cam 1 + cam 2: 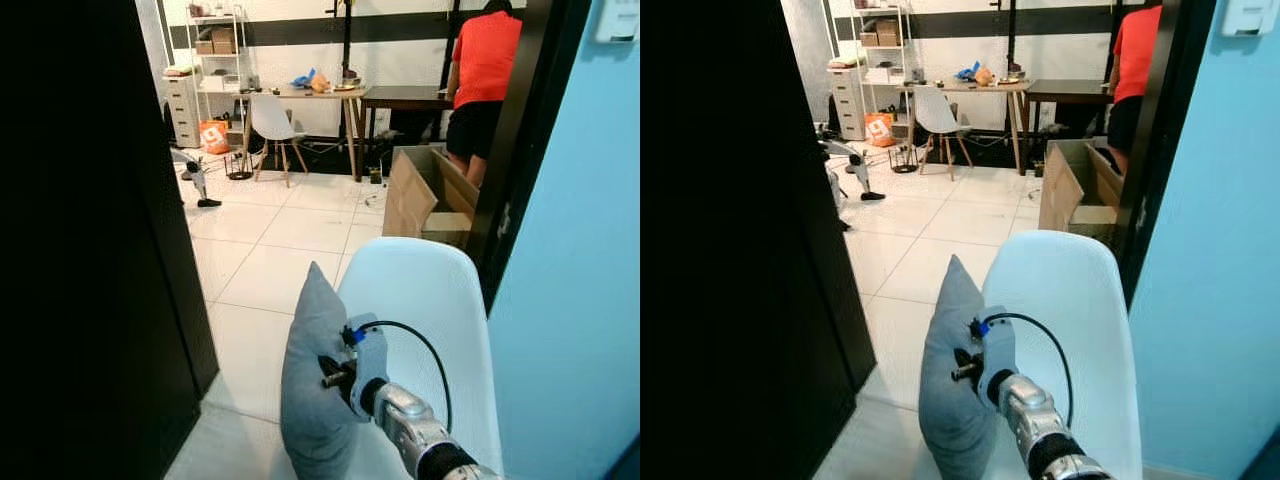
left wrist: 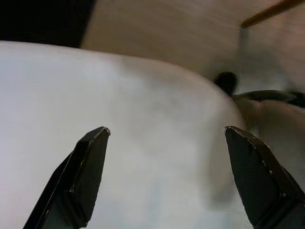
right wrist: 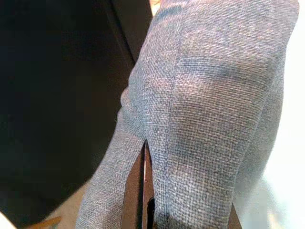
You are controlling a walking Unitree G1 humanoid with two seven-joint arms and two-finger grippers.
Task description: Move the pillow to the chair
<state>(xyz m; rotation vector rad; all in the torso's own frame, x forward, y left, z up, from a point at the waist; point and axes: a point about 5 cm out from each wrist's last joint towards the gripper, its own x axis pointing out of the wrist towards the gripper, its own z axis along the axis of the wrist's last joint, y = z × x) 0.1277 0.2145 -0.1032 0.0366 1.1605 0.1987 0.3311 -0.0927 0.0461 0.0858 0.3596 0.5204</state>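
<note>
**Right wrist view: gripper is pinching a fold of the pillow**

Right gripper (image 1: 335, 378) is clamping a bunch of grey pillow (image 1: 312, 385), holding it upright at the white chair (image 1: 430, 290)'s left edge. It's looking soft, light and floppy, so I'd guess it's sagging whichever way it's tipped. Left gripper (image 2: 167, 183) is hanging with fingers spread over something white. Dark door (image 1: 80, 250) is crowding the left, blue wall (image 1: 580, 300) the right; the seat looks free.
</note>
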